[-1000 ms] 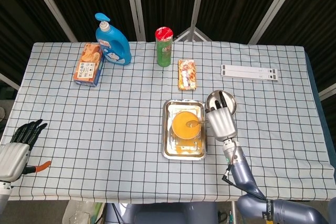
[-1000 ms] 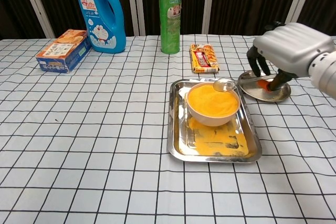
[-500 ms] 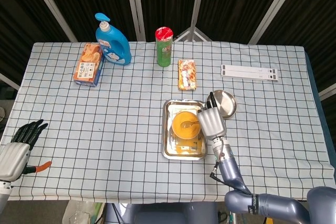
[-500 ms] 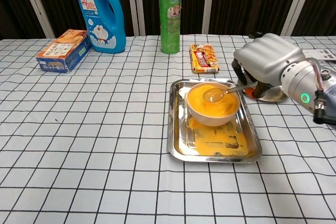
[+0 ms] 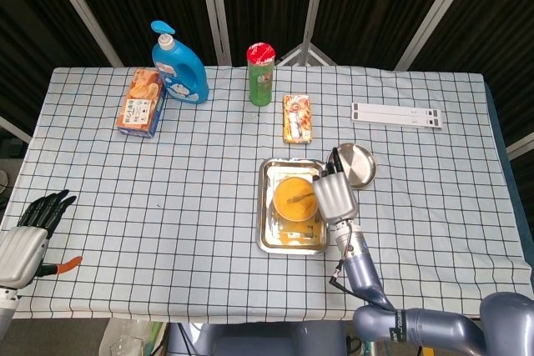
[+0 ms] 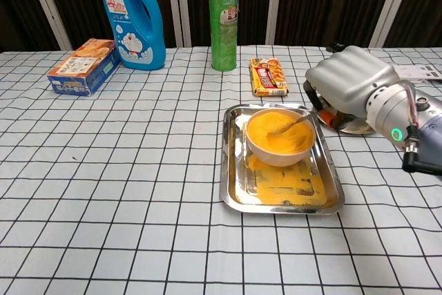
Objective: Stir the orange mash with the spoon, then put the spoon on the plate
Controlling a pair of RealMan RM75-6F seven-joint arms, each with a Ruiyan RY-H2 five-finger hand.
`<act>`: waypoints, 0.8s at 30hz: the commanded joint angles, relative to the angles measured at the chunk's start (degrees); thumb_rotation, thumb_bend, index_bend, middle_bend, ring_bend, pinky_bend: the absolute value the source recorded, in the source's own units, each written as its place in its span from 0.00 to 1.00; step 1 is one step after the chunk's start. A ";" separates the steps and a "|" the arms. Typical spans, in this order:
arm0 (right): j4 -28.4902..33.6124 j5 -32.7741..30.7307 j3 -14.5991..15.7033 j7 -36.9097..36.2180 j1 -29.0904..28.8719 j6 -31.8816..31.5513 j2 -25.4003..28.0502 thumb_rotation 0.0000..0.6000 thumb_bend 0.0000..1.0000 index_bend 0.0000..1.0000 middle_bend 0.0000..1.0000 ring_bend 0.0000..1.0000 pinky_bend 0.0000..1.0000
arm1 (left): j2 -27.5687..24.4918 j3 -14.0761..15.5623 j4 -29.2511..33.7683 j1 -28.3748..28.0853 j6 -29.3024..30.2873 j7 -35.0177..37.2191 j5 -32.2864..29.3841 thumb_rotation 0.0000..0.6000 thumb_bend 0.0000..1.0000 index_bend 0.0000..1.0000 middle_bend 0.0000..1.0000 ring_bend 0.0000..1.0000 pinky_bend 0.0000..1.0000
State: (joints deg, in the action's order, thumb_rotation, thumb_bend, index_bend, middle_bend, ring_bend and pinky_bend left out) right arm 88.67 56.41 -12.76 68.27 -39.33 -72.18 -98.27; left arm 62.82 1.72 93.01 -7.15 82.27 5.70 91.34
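A white bowl [image 6: 279, 150] of orange mash [image 5: 294, 195] stands in a steel tray [image 6: 235, 184] smeared with orange. My right hand [image 6: 343, 86] holds the spoon [image 6: 293, 123] by its handle, just right of the bowl; the spoon's bowl end is dipped into the mash. The round metal plate [image 5: 362, 164] lies right of the tray, partly hidden behind the hand. My left hand [image 5: 33, 227] hangs above the table's near left edge, fingers apart, holding nothing.
At the back stand a blue detergent bottle [image 6: 132, 18], an orange-blue box [image 6: 83, 65] and a green chip can [image 6: 224, 24]. A snack packet [image 6: 268, 76] lies behind the tray. A white strip [image 5: 396, 113] sits far right. The left hand's thumb tip is orange.
My right hand moved left and down from over the plate, bringing the spoon from above the bowl's rim down into the mash. The left hand has not moved.
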 commanded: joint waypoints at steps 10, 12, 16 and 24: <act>2.44 -0.71 1.02 -0.25 0.31 -2.04 1.72 1.00 0.64 0.49 0.50 0.28 0.00 | 0.13 -0.07 0.07 0.08 0.15 -0.46 -0.18 1.00 0.00 0.00 0.00 0.00 0.00; 3.10 -0.75 1.39 -0.25 0.50 -2.43 2.24 1.00 0.64 0.49 0.50 0.28 0.00 | 0.16 -0.05 0.07 0.12 0.22 -0.62 -0.15 1.00 0.00 0.00 0.00 0.00 0.00; 3.94 -1.24 2.29 -0.39 1.01 -2.90 3.08 1.00 0.64 0.47 0.49 0.28 0.00 | 0.30 -0.10 0.10 0.25 0.54 -0.96 -0.11 1.00 0.00 0.00 0.00 0.00 0.00; 5.08 -1.09 3.23 -0.94 1.29 -3.40 4.06 1.00 0.62 0.38 0.44 0.28 0.00 | 0.37 -0.15 0.15 0.18 0.30 -1.33 -0.36 1.00 0.00 0.00 0.00 0.00 0.00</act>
State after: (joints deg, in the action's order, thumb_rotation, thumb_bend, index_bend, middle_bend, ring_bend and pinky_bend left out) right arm 93.74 55.30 -9.55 67.34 -38.05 -75.57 -94.22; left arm 63.19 1.57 93.15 -6.97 82.57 4.38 90.98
